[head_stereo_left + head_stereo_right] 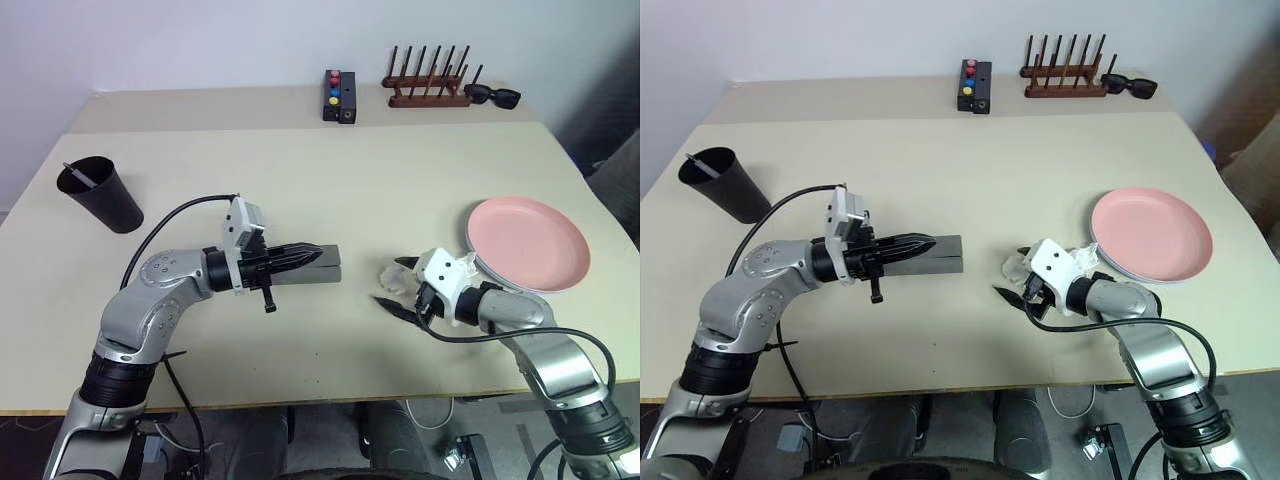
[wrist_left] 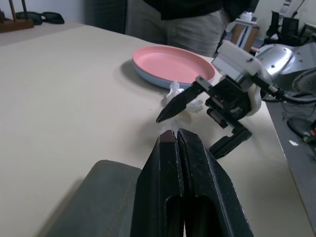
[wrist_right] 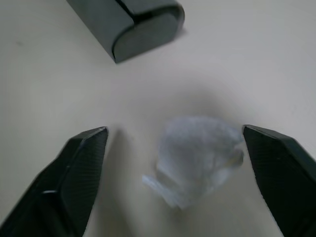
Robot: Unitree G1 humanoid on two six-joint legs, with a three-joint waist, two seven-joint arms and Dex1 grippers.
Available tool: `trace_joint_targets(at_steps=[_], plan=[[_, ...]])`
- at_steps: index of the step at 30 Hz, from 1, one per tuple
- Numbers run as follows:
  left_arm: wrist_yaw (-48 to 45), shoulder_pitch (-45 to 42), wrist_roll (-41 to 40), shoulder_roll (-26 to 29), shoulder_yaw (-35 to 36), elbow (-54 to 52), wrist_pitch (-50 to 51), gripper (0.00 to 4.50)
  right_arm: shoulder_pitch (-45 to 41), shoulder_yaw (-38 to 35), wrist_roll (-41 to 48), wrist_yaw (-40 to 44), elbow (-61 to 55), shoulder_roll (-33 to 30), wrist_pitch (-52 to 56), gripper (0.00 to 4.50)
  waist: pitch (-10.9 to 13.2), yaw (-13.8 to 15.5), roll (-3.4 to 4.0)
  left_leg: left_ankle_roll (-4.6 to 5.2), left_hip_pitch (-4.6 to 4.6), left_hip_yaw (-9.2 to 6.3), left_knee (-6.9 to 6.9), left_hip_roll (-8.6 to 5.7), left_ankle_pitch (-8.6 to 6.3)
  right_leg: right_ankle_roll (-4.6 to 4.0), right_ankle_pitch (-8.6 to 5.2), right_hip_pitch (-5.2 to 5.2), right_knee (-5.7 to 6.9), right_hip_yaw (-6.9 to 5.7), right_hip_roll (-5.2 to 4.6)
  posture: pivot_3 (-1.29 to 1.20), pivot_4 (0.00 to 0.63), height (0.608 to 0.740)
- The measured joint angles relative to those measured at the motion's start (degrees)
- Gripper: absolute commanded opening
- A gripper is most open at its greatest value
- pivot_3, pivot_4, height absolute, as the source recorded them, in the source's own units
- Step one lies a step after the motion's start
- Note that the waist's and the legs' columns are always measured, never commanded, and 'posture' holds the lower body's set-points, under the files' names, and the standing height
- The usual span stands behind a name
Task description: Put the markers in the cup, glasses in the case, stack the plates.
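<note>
Here the right gripper (image 3: 173, 143) has its jaws wide apart, one finger on either side of a crumpled white tissue (image 3: 197, 158) lying on the worktop (image 1: 300, 180), not touching it. The left gripper (image 1: 305, 254) has its jaws pressed together, level over the closed grey case (image 1: 325, 265). The pink plate (image 1: 527, 242) sits stacked on the light blue plate (image 2: 148, 78), near the tissue. The black cup (image 1: 103, 195) stands well apart near the left edge, a marker (image 1: 78, 175) inside.

light: bright, even | shadows: soft | blur: right wrist view soft-focus
</note>
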Motion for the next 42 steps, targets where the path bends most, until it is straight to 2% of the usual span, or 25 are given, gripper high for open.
trace_joint_targets(at_steps=[6,10,14,18,23,26,28,29,32,36,42], plan=[[-1.21,2.08,0.1,0.24,0.35,0.92,-2.47,0.0,0.0,-0.32,-0.59,-0.21,0.57,-0.34,-0.43,0.05,0.0,0.12,0.0,0.0,0.0,0.0,0.02,0.0,0.0,0.0,0.0,0.01,0.0,0.0,0.0,0.0,0.15,0.734],[-1.72,2.11,0.5,0.22,0.39,1.96,-3.91,0.0,-0.01,-2.6,0.36,0.27,-0.84,-0.98,-1.12,0.05,0.0,0.16,0.01,0.0,-0.01,0.0,0.02,0.0,0.0,0.0,0.0,0.0,0.0,0.0,0.0,0.0,0.15,0.734],[-1.58,2.12,1.38,-0.43,0.32,2.83,-4.92,0.0,-3.69,-9.49,1.06,-2.01,-0.81,-2.87,-1.21,0.05,0.0,0.16,0.0,0.0,-0.01,0.01,0.04,0.0,0.0,0.0,0.0,0.01,0.0,0.0,0.0,0.0,0.15,0.734],[-1.58,2.57,1.46,-1.65,-0.26,2.88,-5.55,0.0,-6.35,-15.92,-0.52,-5.22,4.07,-6.26,-1.34,0.05,0.0,0.26,0.0,0.01,-0.01,0.0,-0.03,0.0,-0.01,-0.01,0.0,0.01,-0.03,-0.02,0.0,0.0,0.15,0.734],[-1.18,2.58,2.87,-2.92,-2.09,2.41,-6.58,0.0,-4.18,-17.44,-4.85,-8.48,14.59,-9.3,-3.46,0.05,0.0,0.24,0.0,0.03,-0.04,0.03,0.01,-0.03,-0.02,0.0,0.0,0.02,-0.05,-0.02,-0.04,0.0,0.15,0.734],[-0.44,2.05,3.45,-3.81,-3.1,2.21,-6.61,0.0,-2.73,-17.8,-6.71,-9.64,19.11,-10.07,-4.46,1.07,0.0,0.05,0.01,0.04,-0.01,0.03,0.0,-0.02,-0.02,-0.01,0.0,0.01,-0.03,-0.01,-0.03,0.0,0.15,0.734],[-0.16,1.75,3.45,-4.23,-3.33,2.04,-6.61,0.0,-2.09,-17.98,-7.24,-9.95,20.62,-10.07,-4.91,1.96,-0.01,-0.19,0.04,0.04,0.02,0.05,-0.02,-0.01,-0.02,0.0,0.0,0.01,-0.02,0.0,-0.03,0.0,0.15,0.734],[-0.12,1.7,3.45,-4.33,-3.37,1.91,-6.61,0.0,-1.79,-17.99,-7.29,-10.01,20.91,-10.06,-5.11,2.58,-0.02,-0.23,0.06,0.04,0.02,0.05,-0.03,-0.01,-0.02,0.0,0.0,0.01,-0.02,0.0,-0.03,0.0,0.15,0.734],[-0.06,1.7,3.46,-4.5,-3.37,1.85,-6.61,0.0,-1.66,-17.99,-7.44,-10.32,20.96,-10.06,-6.11,4.08,-0.02,-0.12,0.07,0.04,0.02,0.05,0.0,-0.02,-0.02,0.0,0.0,0.02,-0.02,-0.01,-0.03,0.0,0.15,0.734],[0.48,1.68,3.73,-4.73,-3.34,1.86,-6.86,0.0,-1.66,-18.47,-6.7,-10.39,20.02,-9.82,-8.63,4.08,-0.02,0.09,0.07,0.04,0.01,0.05,0.01,-0.02,-0.02,0.01,0.0,0.04,-0.02,0.0,-0.03,0.0,0.15,0.734],[0.96,0.98,3.83,-4.78,-3.27,1.88,-7.78,0.0,3.06,-19.54,1.96,-2.28,8.75,-8.76,-8.51,4.08,-0.02,0.13,0.06,0.05,0.02,0.01,0.01,-0.02,-0.03,0.03,0.0,0.06,-0.03,-0.01,-0.03,0.0,0.15,0.734]])
